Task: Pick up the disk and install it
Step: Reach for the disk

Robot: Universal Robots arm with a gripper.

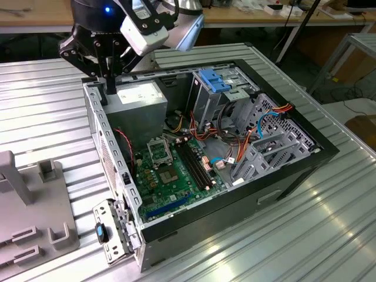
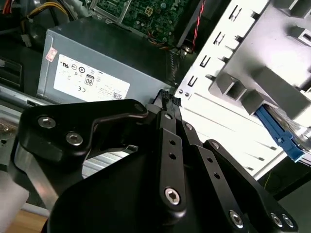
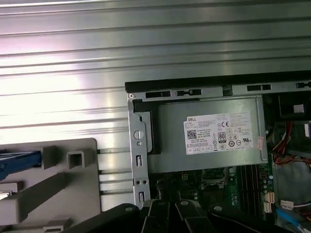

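The disk shows as a bright blue carrier rail [image 3: 19,161] resting in the grey plastic fixture [image 3: 58,184]. In the second wrist view the same blue rail [image 2: 278,132] pokes out from under that fixture [image 2: 272,68]. My gripper [image 1: 110,87] hangs over the back corner of the open computer case [image 1: 111,153], at the exterior view's left, well away from the disk. Its fingers [image 2: 171,126] lie together with nothing between them, so it is shut and empty. The tips point down beside the grey power supply [image 1: 138,101].
The case holds a green motherboard [image 1: 173,173], a metal drive bay with a fixed blue latch piece [image 1: 214,82], and orange and blue cables [image 1: 258,126]. The grey fixture [image 1: 35,217] stands on the ribbed metal table [image 1: 329,235] at the exterior view's left of the case.
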